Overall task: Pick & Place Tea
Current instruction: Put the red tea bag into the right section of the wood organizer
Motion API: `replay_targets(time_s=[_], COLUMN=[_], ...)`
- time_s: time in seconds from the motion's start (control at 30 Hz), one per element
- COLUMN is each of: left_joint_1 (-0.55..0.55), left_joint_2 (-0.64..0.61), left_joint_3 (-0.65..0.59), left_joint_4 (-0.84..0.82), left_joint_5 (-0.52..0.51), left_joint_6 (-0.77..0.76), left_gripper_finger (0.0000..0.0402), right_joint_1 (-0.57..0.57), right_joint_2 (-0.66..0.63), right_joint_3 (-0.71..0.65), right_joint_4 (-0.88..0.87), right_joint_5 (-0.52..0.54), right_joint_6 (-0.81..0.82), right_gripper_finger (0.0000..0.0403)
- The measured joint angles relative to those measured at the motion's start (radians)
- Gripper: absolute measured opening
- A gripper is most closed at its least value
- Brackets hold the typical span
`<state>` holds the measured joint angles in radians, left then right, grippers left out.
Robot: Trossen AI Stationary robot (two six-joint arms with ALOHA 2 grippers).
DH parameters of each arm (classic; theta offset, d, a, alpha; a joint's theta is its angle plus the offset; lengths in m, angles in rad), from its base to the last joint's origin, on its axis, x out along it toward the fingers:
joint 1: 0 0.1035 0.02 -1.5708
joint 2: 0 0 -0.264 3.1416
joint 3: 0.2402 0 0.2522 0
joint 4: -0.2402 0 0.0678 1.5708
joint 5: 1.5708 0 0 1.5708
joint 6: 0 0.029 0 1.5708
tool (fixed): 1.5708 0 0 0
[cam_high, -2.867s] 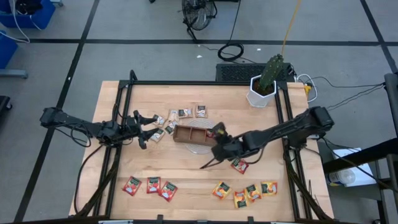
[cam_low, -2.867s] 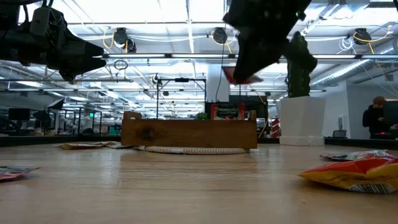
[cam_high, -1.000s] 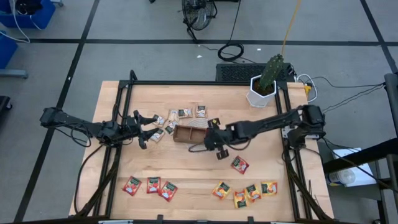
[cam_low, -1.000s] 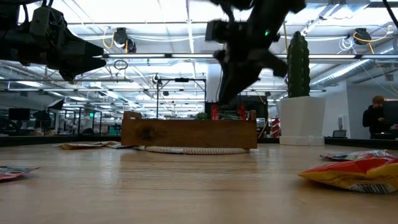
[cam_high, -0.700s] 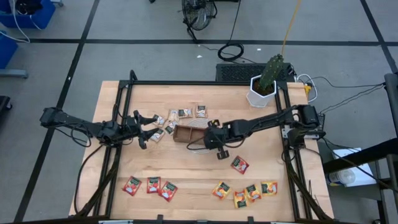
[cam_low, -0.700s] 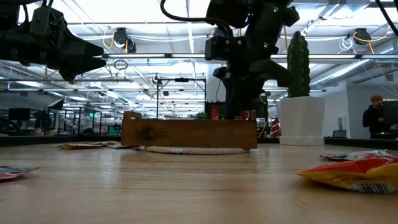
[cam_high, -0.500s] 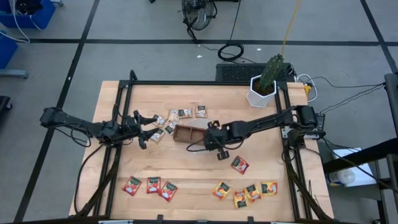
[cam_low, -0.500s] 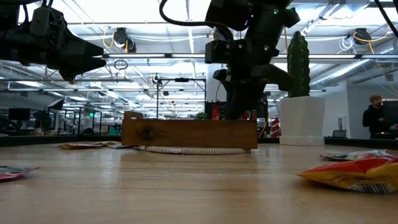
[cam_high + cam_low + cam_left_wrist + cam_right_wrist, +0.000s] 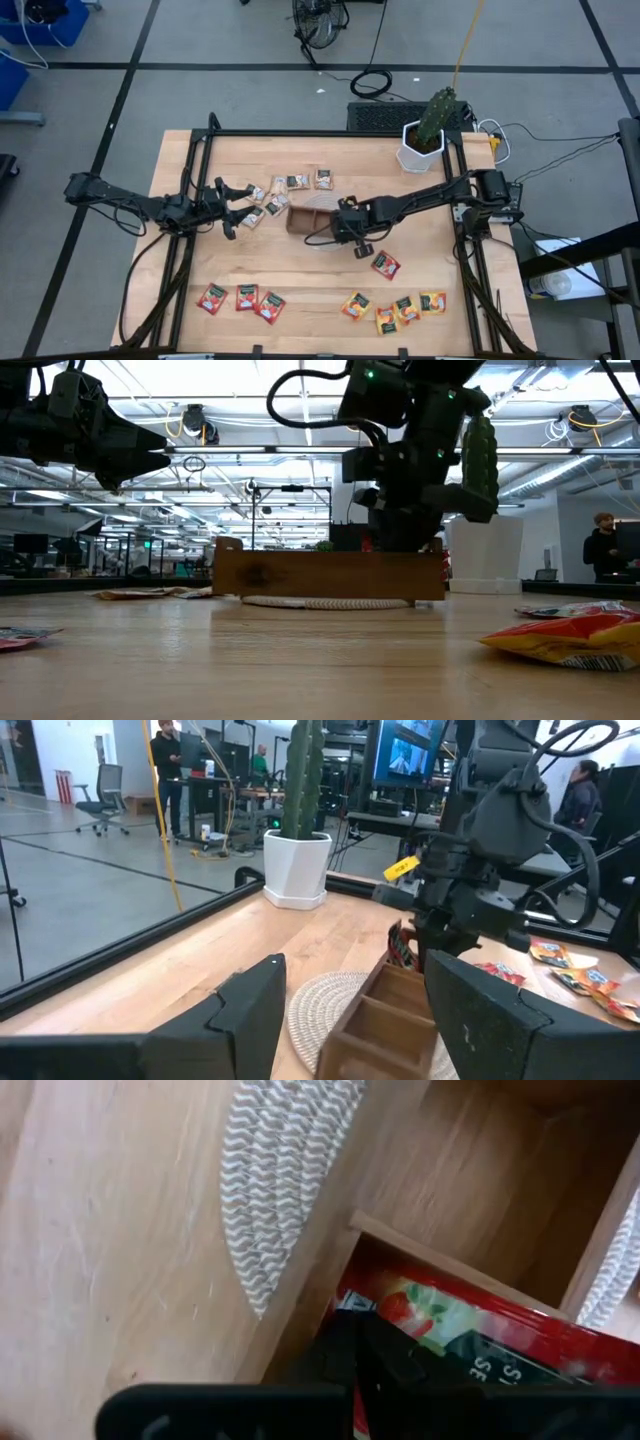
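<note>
Your right gripper (image 9: 345, 222) is shut but empty, its fingertips pressing on a red tea sachet (image 9: 470, 1342) — the wrist view shows it against the dark fingers, lying inside the end compartment of the wooden tray (image 9: 308, 217), just beside the tray wall. So the sachet lies straight under the gripper, with the compartment floor below it; I'd judge finishing the push and lifting away is all the next move needs.

The tray sits on a woven mat (image 9: 285, 1175) near mid-worktop, its long axis running 3 to 9 o'clock in the high view. Your right arm is plainly the nearer one. The left gripper (image 9: 228, 208) waits at 9 o'clock of the tray, fingers spread and holding nothing, just beside the beige sachets (image 9: 296, 182).

More red sachets (image 9: 240, 298) lie toward 7 o'clock, orange-yellow ones (image 9: 395, 308) toward 5 o'clock, one red sachet (image 9: 385, 264) apart between them and the tray. A potted cactus (image 9: 428, 130) stands at 1 o'clock — well apart from the drop.
</note>
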<state>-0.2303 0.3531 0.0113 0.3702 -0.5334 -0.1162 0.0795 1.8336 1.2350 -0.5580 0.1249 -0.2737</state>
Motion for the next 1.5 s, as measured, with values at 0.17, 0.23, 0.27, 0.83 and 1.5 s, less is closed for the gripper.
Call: replay_targets(time_s=[0.17, 0.23, 0.27, 0.83, 1.5], left_joint_1=[0.0, 0.0, 0.0, 0.0, 0.0], left_joint_2=[0.0, 0.0, 0.0, 0.0, 0.0], left_joint_3=[0.0, 0.0, 0.0, 0.0, 0.0], left_joint_4=[0.0, 0.0, 0.0, 0.0, 0.0], left_joint_5=[0.0, 0.0, 0.0, 0.0, 0.0], left_joint_6=[0.0, 0.0, 0.0, 0.0, 0.0], left_gripper_finger=[0.0239, 0.0239, 0.0239, 0.0239, 0.0239], right_joint_1=[0.0, 0.001, 0.005, 0.06, 0.101], right_joint_2=[0.0, 0.0, 0.0, 0.0, -0.066], right_joint_3=[-0.018, -0.02, -0.021, -0.022, -0.019], right_joint_4=[0.02, 0.019, 0.016, 0.04, 0.027], right_joint_5=[0.012, 0.067, 0.103, 0.38, 0.449], right_joint_6=[-0.002, -0.001, -0.003, -0.007, -0.009], right_gripper_finger=[0.0, 0.0, 0.0, 0.0, 0.0])
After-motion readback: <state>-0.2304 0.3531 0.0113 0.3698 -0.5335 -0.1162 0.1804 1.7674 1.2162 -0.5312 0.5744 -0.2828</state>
